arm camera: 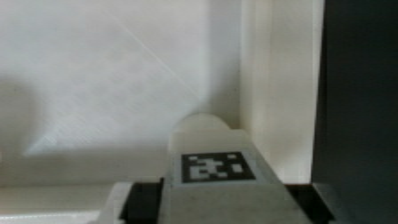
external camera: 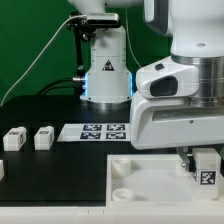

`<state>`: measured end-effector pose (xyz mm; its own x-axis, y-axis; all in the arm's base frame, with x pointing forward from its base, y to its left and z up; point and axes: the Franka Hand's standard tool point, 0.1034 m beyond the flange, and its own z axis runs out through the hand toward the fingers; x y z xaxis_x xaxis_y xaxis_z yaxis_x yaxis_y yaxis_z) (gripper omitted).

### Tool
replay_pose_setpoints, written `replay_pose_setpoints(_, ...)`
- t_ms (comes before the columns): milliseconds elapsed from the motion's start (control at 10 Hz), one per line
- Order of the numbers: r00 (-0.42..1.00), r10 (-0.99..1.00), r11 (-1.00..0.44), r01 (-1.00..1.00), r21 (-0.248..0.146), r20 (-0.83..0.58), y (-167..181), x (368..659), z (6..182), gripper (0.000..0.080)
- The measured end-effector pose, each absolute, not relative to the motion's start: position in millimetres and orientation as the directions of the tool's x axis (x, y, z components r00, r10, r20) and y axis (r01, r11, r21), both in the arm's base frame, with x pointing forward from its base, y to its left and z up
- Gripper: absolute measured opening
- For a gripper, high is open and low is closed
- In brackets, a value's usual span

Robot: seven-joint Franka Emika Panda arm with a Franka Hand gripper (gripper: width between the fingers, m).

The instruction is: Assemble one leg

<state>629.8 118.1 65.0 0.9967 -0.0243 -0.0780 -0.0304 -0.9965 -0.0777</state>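
Note:
My gripper [external camera: 200, 172] is shut on a leg [external camera: 206, 170], a small white block with a black-and-white tag, and holds it over the far right part of the large white tabletop [external camera: 140, 180]. In the wrist view the leg [arm camera: 217, 160] sits between my dark fingers [arm camera: 150, 200], pointing down at the tabletop's white surface [arm camera: 107, 90] near its edge. Whether the leg touches the tabletop cannot be told. Two more legs [external camera: 14, 139] [external camera: 43, 136] lie on the black table at the exterior view's left. A round socket [external camera: 122, 193] shows on the tabletop's near left corner.
The marker board [external camera: 100, 131] lies flat behind the tabletop. The robot base [external camera: 106, 70] stands behind it. Another white part [external camera: 2, 171] shows at the exterior view's left edge. The black table surface [arm camera: 365, 90] runs beside the tabletop's edge.

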Motion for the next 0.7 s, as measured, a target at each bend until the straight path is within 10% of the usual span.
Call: replay_pose_setpoints(700,0.666,-0.737,-0.665,-0.745,-0.054,-0.117,122.3,631.8,64.9,0.0290)
